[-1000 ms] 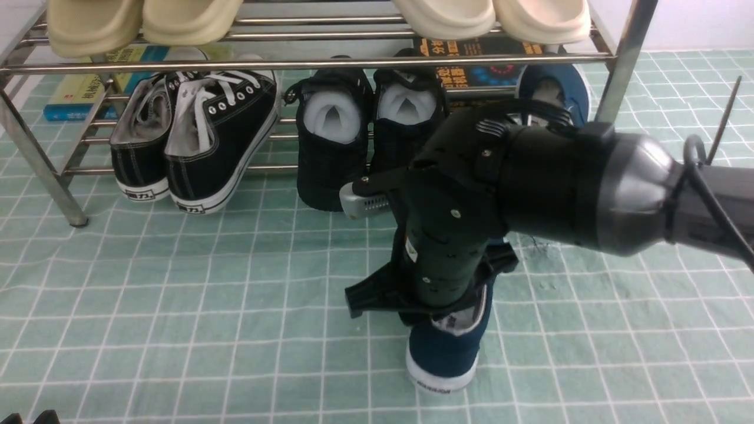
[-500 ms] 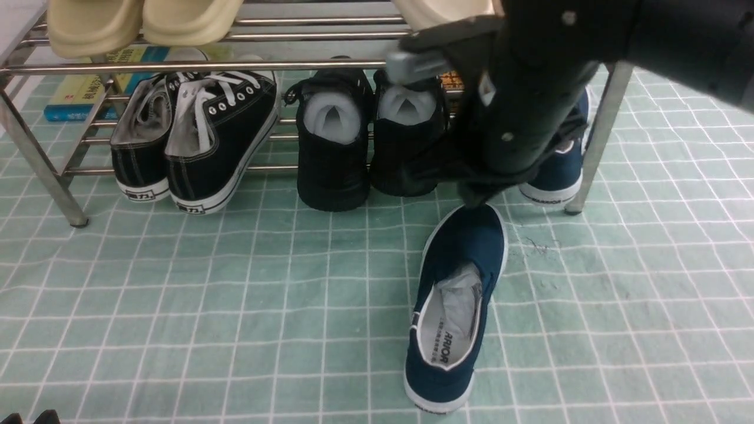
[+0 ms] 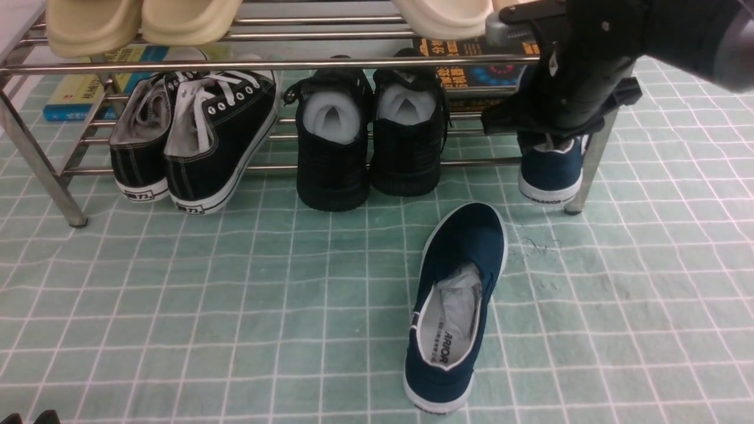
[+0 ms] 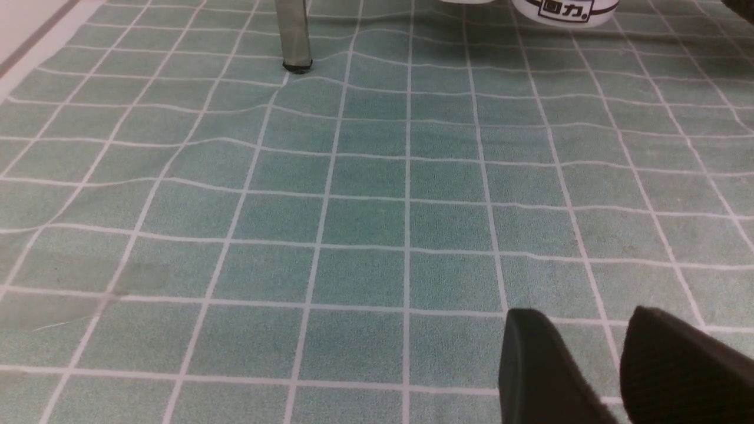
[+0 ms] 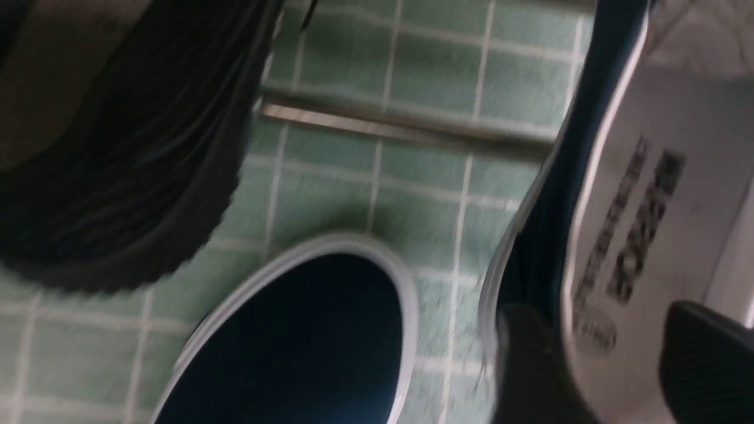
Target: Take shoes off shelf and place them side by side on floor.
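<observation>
Front view: released one shoe (image 3: 453, 306) flat on floor (image 3: 235, 294), swung right gripper (image 3: 556, 132) back up to shelf (image 3: 294, 63), jaws wide apart over heel of second shoe (image 3: 551, 174), unclenched; halfway, grasp pending.

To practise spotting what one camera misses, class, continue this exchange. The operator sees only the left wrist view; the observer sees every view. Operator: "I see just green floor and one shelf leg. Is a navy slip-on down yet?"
Observer: Yes, one navy slip-on lies on the floor in front of the shelf, toe toward it.
Operator: Where is its partner?
Observer: The other slip-on sits at the right end of the shelf's lower tier, heel toward the robot.
Operator: And the right arm?
Observer: The right end effector is open, its fingers down at that shoe's heel opening.
</observation>
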Action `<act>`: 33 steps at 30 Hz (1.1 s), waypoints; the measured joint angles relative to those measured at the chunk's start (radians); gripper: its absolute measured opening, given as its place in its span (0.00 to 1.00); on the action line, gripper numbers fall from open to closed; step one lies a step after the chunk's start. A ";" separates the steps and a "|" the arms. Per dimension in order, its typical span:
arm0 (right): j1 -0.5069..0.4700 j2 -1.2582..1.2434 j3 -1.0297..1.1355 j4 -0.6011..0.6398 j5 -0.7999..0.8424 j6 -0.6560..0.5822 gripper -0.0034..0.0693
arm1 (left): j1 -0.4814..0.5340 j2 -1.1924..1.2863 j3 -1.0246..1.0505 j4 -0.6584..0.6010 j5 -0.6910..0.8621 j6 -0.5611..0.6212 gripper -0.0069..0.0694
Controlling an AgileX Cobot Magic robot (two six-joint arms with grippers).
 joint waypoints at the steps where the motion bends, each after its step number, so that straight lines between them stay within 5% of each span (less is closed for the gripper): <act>1: -0.006 0.017 0.000 -0.011 -0.024 0.000 0.59 | 0.000 0.000 0.000 0.000 0.000 0.000 0.41; 8: -0.016 0.092 0.000 -0.028 -0.115 0.000 0.59 | 0.000 0.000 0.000 0.001 0.000 0.000 0.41; 15: -0.012 0.076 -0.002 0.038 -0.043 -0.080 0.08 | 0.000 0.000 0.000 0.002 0.000 0.000 0.41; 23: 0.107 -0.215 0.009 0.278 0.313 -0.212 0.07 | 0.000 0.000 0.000 0.003 0.000 0.000 0.41; 33: 0.164 -0.474 0.374 0.214 0.313 -0.057 0.07 | 0.000 -0.001 0.000 0.004 0.001 0.000 0.41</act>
